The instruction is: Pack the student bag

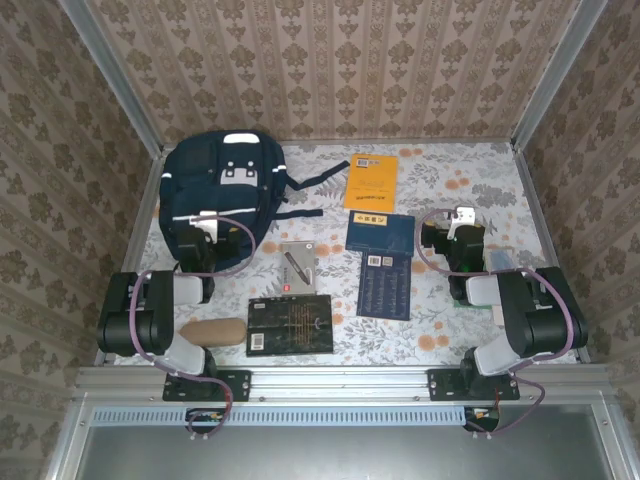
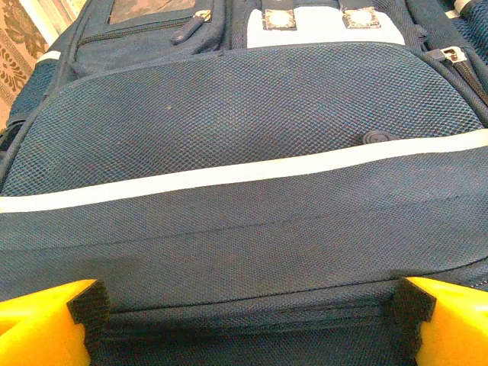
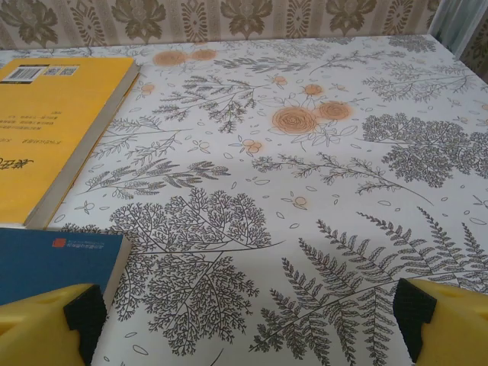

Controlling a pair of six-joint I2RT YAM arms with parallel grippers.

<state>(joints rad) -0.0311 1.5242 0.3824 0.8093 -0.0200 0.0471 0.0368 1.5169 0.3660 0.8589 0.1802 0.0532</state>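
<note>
**A:** Where is the bag?

**B:** The large navy-blue fabric backpack (image 1: 225, 190) with the thin white stripe lies flat in the far left corner of the floral-patterned tabletop (image 1: 490, 185). Its left side runs close along the tabletop's edge.

**A:** And the left end effector (image 2: 252, 305)?

**B:** It is at the backpack's near edge with its yellow fingers spread wide and nothing between them. I cannot tell whether they touch the fabric.

**A:** What is to the right of the backpack?

**B:** Near its straps is a flat yellow book (image 1: 371, 182), with a dark blue hardcover book (image 1: 380, 232) just nearer than that. A black rectangular book (image 1: 290, 325) lies nearer than the backpack, with a tan oblong pouch (image 1: 212, 332) beside it.

**A:** And the other arm?

**B:** The right end effector (image 3: 248, 313) is well to the right of the backpack, with its fingers wide apart over bare cloth. The blue book's corner sits by its left finger, and open tabletop stretches beyond to the far edge.
</note>
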